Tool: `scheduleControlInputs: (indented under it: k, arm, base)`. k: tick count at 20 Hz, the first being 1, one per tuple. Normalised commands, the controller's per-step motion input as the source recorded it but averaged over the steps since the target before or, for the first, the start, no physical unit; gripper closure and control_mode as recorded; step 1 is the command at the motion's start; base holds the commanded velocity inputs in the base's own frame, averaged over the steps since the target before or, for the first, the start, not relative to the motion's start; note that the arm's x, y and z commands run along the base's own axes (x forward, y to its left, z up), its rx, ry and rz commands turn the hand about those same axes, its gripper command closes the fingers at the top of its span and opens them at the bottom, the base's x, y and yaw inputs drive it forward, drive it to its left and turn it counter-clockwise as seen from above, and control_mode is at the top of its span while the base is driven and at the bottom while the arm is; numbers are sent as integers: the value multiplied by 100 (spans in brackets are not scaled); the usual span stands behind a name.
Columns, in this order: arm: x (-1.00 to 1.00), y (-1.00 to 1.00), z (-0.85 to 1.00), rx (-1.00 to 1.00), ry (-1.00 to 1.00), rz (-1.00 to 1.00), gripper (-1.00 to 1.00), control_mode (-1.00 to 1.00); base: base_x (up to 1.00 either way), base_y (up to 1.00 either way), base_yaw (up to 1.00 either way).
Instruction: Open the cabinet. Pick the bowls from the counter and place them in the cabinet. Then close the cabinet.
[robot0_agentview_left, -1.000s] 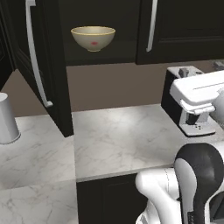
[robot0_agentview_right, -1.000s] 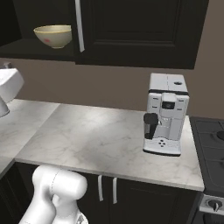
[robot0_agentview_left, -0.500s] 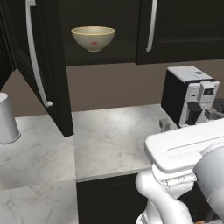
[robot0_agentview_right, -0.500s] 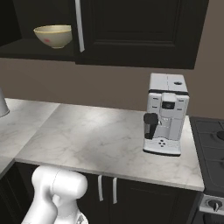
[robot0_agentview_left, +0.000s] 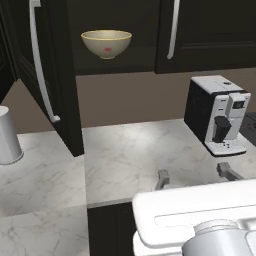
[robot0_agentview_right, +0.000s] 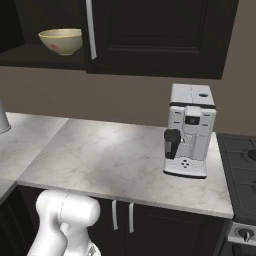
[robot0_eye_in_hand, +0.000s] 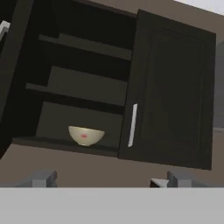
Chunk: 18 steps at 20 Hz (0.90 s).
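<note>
The cabinet (robot0_agentview_left: 210, 30) has its left door (robot0_agentview_left: 47, 75) swung open and its right door (robot0_eye_in_hand: 173, 96) shut. On the lowest shelf sits the tan-yellow bowl (robot0_agentview_left: 106, 43) with a red spot, also in the right base view (robot0_agentview_right: 61, 40) and the hand view (robot0_eye_in_hand: 86, 135). My gripper (robot0_agentview_left: 195, 176) hangs low over the front of the counter (robot0_agentview_left: 135, 155), open and holding nothing, well below and in front of the bowl. Its fingertips (robot0_eye_in_hand: 41, 178) stand wide apart.
A black and white coffee machine (robot0_agentview_left: 217, 120) stands on the counter at the right, with a stove (robot0_agentview_right: 242, 150) beyond it. A grey-white cup (robot0_agentview_left: 7, 136) stands at the far left. The open door juts out over the counter's left part.
My hand has swung from the right, near the coffee machine, down and back to the counter's front edge. The bowl stays on the shelf.
</note>
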Motion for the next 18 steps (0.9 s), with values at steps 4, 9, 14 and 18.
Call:
scheduleControlInputs:
  k: [4, 9, 14, 18]
  arm:
    - [21, 31, -26, 0, -17, 0, -100, -100]
    - [34, 36, -22, 0, -18, 0, -100, -100]
    - [46, 3, -18, 0, -15, 0, -100, -100]
    - [69, 0, -41, 0, -13, 0, -100, -100]
  base:
    - [0, 0, 0]
    - [0, 0, 0]
    - [0, 0, 0]
    - [0, 0, 0]
